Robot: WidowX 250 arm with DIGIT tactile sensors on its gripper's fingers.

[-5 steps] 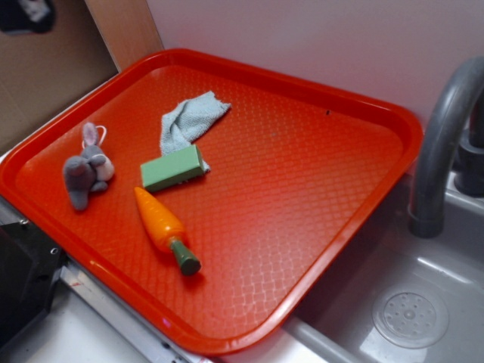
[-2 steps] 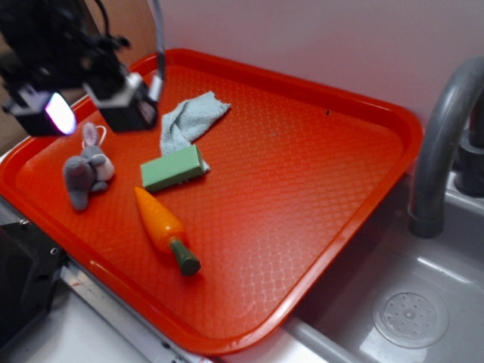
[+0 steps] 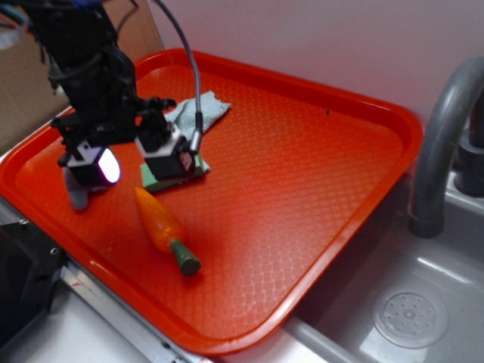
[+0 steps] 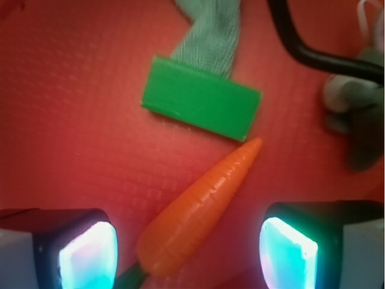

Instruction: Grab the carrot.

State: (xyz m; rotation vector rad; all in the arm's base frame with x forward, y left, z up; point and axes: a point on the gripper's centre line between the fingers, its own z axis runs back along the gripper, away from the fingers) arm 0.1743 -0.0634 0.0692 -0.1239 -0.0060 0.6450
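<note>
Four items on red tray (image 3: 318,144): toy carrot (image 3: 160,224), green block (image 4: 201,106), pale cloth (image 3: 198,113), grey plush bunny (image 4: 356,114). Carrot lying flat near tray's front edge, tip almost touching block, stem toward camera. Gripper (image 4: 187,250) hovering above, spread wide, nothing held; thick end of carrot between pads (image 4: 287,251) in wrist view. Likely lined up for descent; block close to tip, so grasp better kept at thick end.

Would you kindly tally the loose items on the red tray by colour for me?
Orange: 1, the carrot
Green: 1, the block
Grey: 1, the plush bunny
Pale blue-green: 1, the cloth
Total: 4 on the tray
</note>
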